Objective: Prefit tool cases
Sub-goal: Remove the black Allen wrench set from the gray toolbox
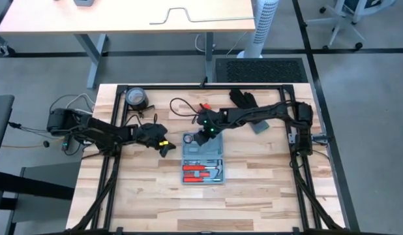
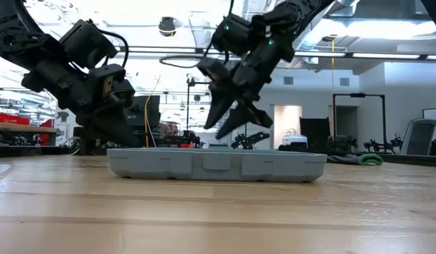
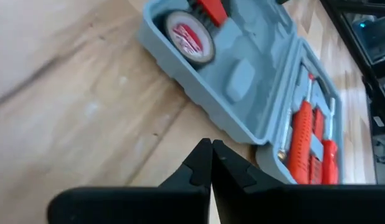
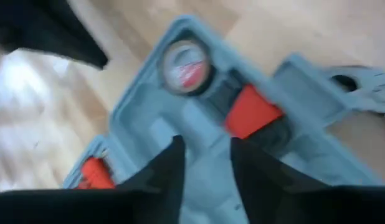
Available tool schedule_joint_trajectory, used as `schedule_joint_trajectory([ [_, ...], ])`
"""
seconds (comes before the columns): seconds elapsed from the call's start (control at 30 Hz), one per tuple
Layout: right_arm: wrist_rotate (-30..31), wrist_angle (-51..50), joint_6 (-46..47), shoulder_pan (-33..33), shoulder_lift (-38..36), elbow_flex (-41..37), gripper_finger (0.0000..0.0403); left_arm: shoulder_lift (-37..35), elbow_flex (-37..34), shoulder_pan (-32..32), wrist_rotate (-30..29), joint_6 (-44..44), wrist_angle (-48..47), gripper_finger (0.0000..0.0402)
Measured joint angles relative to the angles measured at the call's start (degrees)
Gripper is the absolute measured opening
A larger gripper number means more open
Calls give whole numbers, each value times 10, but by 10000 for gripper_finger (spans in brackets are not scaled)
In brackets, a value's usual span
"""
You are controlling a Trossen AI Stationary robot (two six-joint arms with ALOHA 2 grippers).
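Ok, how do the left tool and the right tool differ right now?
The left tool is shut; the right tool is open. The left tool sits over the bare table beside the tool case; the right tool hangs above the case half that holds the tape measure. Both are dark, two-fingered and empty.
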Motion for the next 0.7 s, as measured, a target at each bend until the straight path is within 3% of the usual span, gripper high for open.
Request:
schedule_joint_trajectory([
  [0.13, 1, 17, 37, -9, 2, -32, 208, 0, 0, 12, 0, 8, -9, 0],
  [0.23, 0, 33, 59, -16, -3, -55, 225, 0, 0, 20, 0, 11, -26, 0],
  [0.7, 10, 73, 78, -20, -3, -71, 218, 25, 41, 24, 1, 63, -33, 0],
])
